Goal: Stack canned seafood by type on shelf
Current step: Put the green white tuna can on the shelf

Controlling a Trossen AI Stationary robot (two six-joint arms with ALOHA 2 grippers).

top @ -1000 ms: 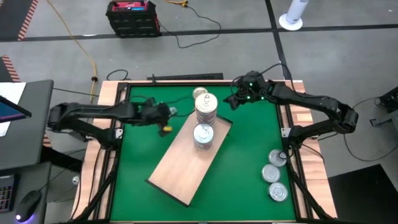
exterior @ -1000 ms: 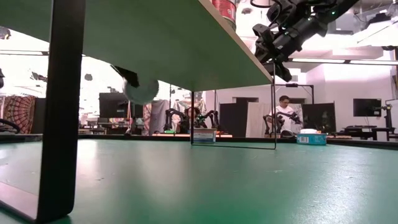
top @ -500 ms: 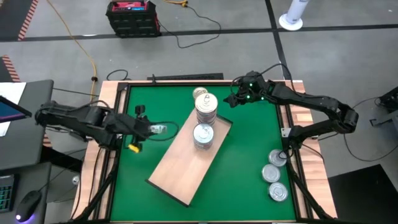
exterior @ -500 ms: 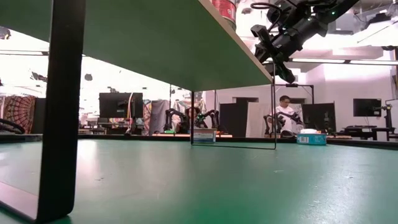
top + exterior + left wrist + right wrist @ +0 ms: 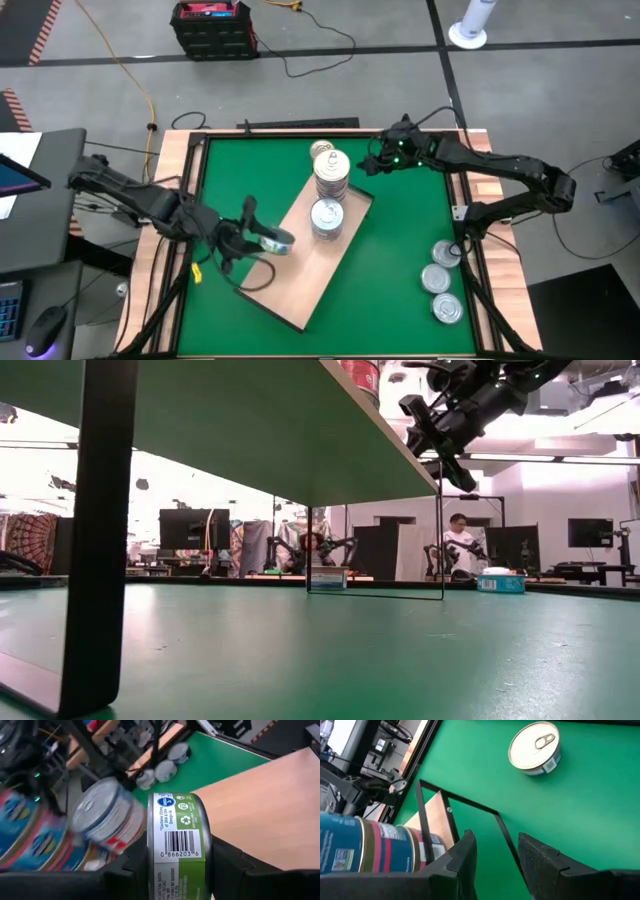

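Note:
The shelf is a tan board on black legs, lying aslant across the green table. Two stacks of tins stand on its far half. One tin sits on the table behind them, also seen in the right wrist view. My left gripper hangs over the shelf's left edge, shut on a green-labelled tin. My right gripper hovers open past the shelf's far right corner, nothing between its fingers. My left gripper pinches the tin by its two flat faces, one finger on each. The curved labelled wall faces the wrist camera. The fingers come from the table's left, slanting a little down. The tin is lifted clear above the shelf, turned on edge.
Three loose tins lie on the table, along its right edge toward the near corner. The shelf's near half is bare wood. Wooden rails border the table. People sit at desks in the room beyond.
My left gripper has swung from beside the far stack toward the table's near edge, carrying the tin, and has rolled about its own axis; it now hangs over the shelf's left edge. My right gripper has rolled a little in place.

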